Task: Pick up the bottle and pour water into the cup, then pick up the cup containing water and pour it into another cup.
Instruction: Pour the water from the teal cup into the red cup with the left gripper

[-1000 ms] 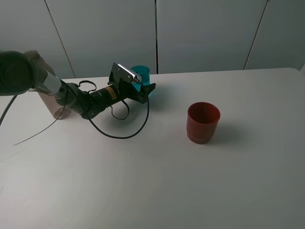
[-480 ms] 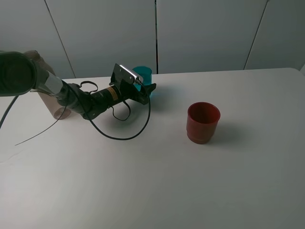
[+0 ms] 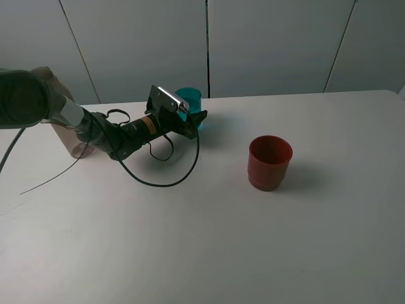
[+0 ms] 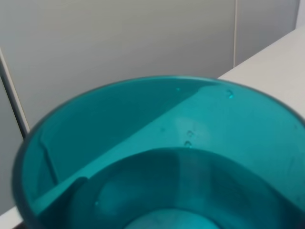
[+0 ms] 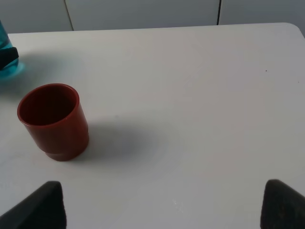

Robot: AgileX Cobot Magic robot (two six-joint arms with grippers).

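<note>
Your teal cup [image 3: 189,99] stands upright on the white table [image 3: 221,247] in the upper left-centre of the high view, close to the far edge. In the left wrist view its open mouth fills the frame, and small droplets cling to the inside wall.

The left gripper [image 3: 197,120] lies low and nearly level with the table. It reaches in from the left, and its black fingers [image 5: 7,56] are closed against the cup's lower wall, so it is clasping the cup. The cup's base sits on the table.

The red-brown cup [image 3: 270,162] stands upright to the right of centre, well apart from the teal one. You can see into its mouth.

The bottle [image 3: 74,147] stands at the far left, mostly hidden behind the left arm. A black cable [image 3: 158,179] loops across the table below that arm.

In the right wrist view, the right gripper [image 5: 164,206] has its two dark fingertips spread wide at the bottom corners of the frame, with nothing between them.
</note>
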